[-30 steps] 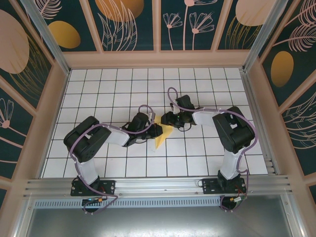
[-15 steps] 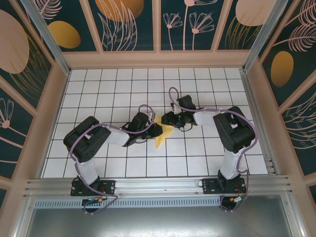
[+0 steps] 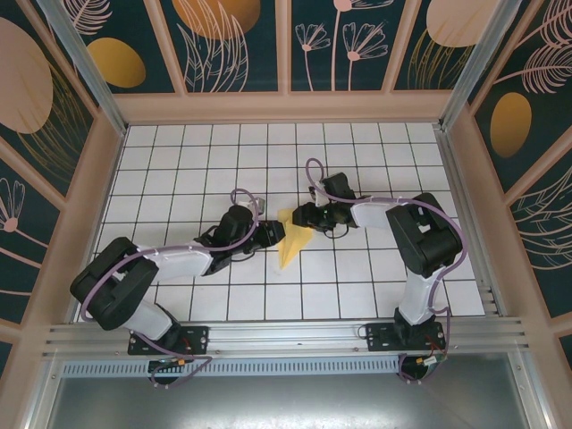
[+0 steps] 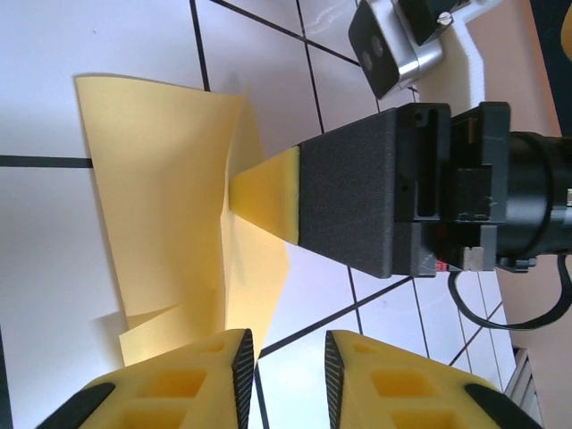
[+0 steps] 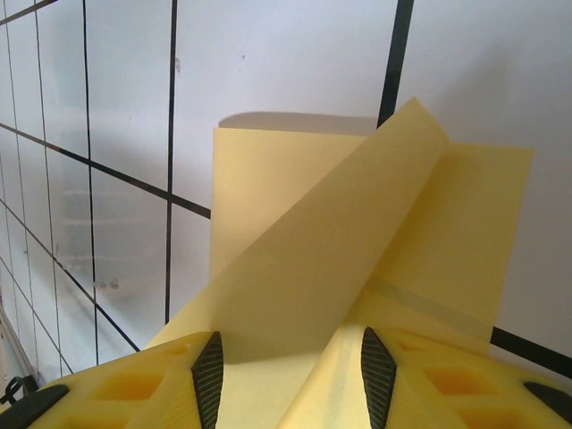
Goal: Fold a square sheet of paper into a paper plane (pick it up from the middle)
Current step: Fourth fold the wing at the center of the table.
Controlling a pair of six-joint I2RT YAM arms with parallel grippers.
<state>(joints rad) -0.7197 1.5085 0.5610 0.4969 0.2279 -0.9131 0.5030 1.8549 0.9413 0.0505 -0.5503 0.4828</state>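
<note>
Overhead camera, two wrist close-ups share paper (image 3: 292, 239).

No readable text, labels or numbers.

Black-and-white jointed arms, looping purple cables, yellow fingers (image 4: 375, 393) with black pads

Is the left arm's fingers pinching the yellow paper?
No, the left wrist view shows the left fingers apart with bare table between them, while the paper lies beside them.
</note>
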